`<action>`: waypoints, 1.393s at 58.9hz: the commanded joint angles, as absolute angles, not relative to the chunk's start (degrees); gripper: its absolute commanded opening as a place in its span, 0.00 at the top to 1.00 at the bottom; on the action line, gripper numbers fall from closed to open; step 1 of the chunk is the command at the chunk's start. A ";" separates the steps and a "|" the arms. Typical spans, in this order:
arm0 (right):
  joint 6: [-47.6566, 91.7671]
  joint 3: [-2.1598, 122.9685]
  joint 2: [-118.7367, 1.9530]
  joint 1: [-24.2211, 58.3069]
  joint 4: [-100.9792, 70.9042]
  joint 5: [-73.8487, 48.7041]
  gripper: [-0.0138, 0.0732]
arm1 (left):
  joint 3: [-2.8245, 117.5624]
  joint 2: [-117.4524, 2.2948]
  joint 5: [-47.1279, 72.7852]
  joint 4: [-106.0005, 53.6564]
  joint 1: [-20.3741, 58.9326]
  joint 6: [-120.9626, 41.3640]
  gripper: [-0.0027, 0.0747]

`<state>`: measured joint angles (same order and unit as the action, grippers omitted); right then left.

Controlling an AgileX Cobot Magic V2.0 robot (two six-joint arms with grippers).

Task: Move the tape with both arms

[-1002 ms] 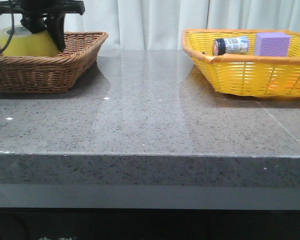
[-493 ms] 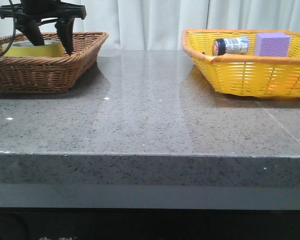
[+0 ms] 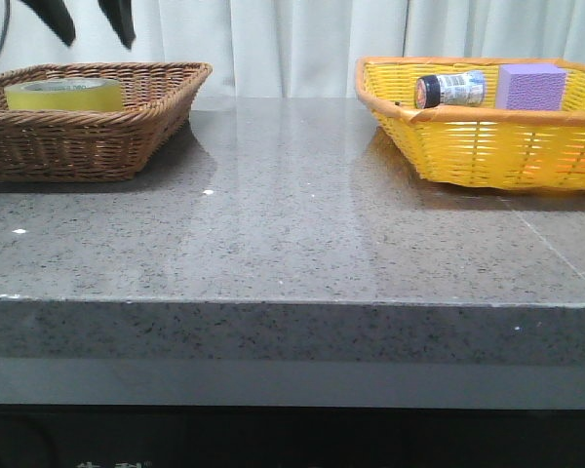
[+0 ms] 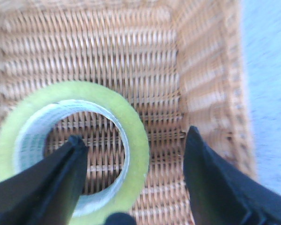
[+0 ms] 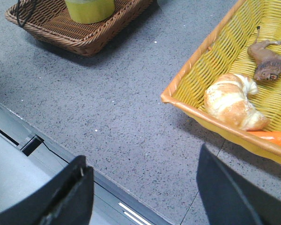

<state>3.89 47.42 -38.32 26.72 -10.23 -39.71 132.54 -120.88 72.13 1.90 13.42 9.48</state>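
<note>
The yellow tape roll (image 3: 64, 95) lies flat in the brown wicker basket (image 3: 146, 122) at the table's far left. It also shows in the left wrist view (image 4: 138, 140) and in the right wrist view (image 5: 90, 9). My left gripper (image 3: 90, 18) is open and empty, raised above the basket; only its two dark fingertips show at the front view's top edge. In the left wrist view the left gripper (image 4: 133, 161) hangs open over the roll's edge without touching it. My right gripper (image 5: 143, 187) is open and empty above the table's front edge, outside the front view.
A yellow basket (image 3: 487, 146) at the far right holds a dark-capped bottle (image 3: 448, 89) and a purple foam block (image 3: 530, 86). The right wrist view shows a croissant (image 5: 232, 101), a brown toy animal (image 5: 267, 58) and an orange item (image 5: 271, 137) in it. Grey stone table (image 3: 292, 224).
My left gripper let go of the tape in the brown basket, opened and rose upward. The roll, held tilted a second ago, now lies flat.
</note>
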 commanded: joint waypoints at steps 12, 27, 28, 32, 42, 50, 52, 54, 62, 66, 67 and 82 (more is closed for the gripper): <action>3.95 48.81 -38.27 26.52 -10.79 -35.57 0.27 | 134.41 -108.35 73.50 -2.96 15.14 7.39 0.40; 3.95 48.81 -38.27 26.52 -10.79 -35.57 0.27 | 131.49 -101.29 73.50 -2.84 19.60 4.83 0.40; 3.95 48.81 -38.27 26.52 -10.79 -35.57 0.27 | 130.98 -100.85 73.50 -2.68 19.82 4.83 0.40; 3.95 48.81 -38.27 26.52 -10.79 -35.57 0.27 | 128.05 -98.42 73.50 -2.54 20.51 3.70 0.40; 3.95 48.81 -38.27 26.52 -10.79 -35.57 0.27 | 117.82 -91.33 70.48 -2.46 20.87 2.32 0.40; 3.95 48.81 -38.27 26.52 -10.79 -35.57 0.27 | 107.08 -84.19 64.22 -2.46 20.87 1.73 0.40; 3.95 48.81 -38.27 26.52 -10.79 -35.57 0.27 | 104.05 -82.14 62.32 -2.46 20.87 1.59 0.40; 3.95 48.81 -38.27 26.52 -10.79 -35.57 0.27 | 100.99 -80.12 60.47 -2.46 20.87 1.44 0.40; 3.95 48.81 -38.27 26.52 -10.79 -35.57 0.27 | 88.56 -71.37 54.13 -2.46 20.87 0.78 0.40; 3.95 48.81 -38.27 26.52 -10.79 -35.57 0.27 | 82.46 -67.21 50.75 -2.46 20.87 0.66 0.40; 3.95 48.81 -38.27 26.52 -10.79 -35.57 0.27 | 80.66 -66.37 49.71 -2.46 20.87 0.66 0.40; 3.95 48.81 -38.27 26.52 -10.79 -35.57 0.27 | 62.26 -52.50 40.40 -2.46 20.87 0.66 0.40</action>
<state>3.89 47.42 -38.32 26.72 -10.23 -39.71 65.13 -56.86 47.53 -2.16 20.50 0.78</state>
